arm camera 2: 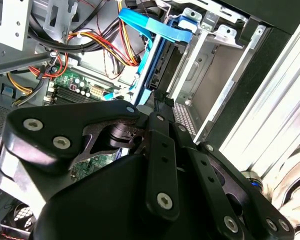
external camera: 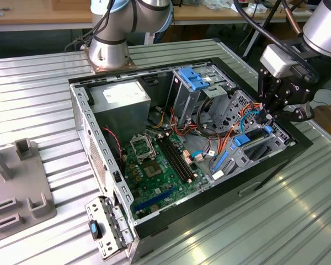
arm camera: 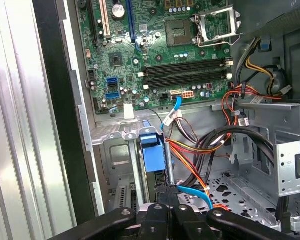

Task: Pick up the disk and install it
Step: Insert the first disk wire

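Note:
The disk point(external camera: 240, 139) stands on edge in the drive bay at the exterior view's right end of the open computer case point(external camera: 83, 110), its blue rails showing. My gripper point(external camera: 268, 118) hangs right above the disk's far end. In the second wrist view the black fingers point(arm camera 2: 157, 145) lie pressed together, and the gripper point(arm camera 2: 157, 100) meets the top edge of the disk point(arm camera 2: 162, 65). In the first wrist view the gripper point(arm camera: 168, 197) sits shut just over the blue end of the disk point(arm camera: 152, 157). Whether it pinches the edge or only rests on it is unclear.
Orange, red and blue cables point(external camera: 231, 118) run close beside the bay. An upright grey cage with a blue latch point(external camera: 192, 77) stands mid-case, with the power supply point(external camera: 124, 99) and motherboard point(external camera: 154, 165) further left. A grey fixture point(external camera: 16, 187) sits on the ribbed table.

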Tool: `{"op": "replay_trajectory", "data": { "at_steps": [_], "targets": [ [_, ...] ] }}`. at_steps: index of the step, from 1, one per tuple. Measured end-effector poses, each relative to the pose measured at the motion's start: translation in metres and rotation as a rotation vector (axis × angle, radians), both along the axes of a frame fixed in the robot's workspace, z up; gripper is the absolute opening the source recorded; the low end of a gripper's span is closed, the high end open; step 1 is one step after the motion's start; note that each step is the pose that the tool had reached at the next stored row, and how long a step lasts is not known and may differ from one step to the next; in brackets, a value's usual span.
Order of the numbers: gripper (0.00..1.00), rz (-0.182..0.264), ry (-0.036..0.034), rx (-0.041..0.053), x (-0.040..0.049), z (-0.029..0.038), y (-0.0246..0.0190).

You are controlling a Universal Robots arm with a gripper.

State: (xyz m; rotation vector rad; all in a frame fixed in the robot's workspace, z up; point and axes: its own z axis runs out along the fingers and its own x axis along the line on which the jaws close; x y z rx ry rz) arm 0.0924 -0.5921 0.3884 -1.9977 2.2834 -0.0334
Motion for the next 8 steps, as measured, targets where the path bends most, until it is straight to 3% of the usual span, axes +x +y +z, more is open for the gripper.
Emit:
{"op": "replay_trajectory", "data": {
  "at_steps": [5, 8],
  "targets": [
    [0.11, 0.0, 0.0, 0.0001, -0.0002, 0.0, 0.0],
    [0.11, 0.0, 0.0, -0.0001, 0.0082, 0.0, 0.0]
  ]
}}
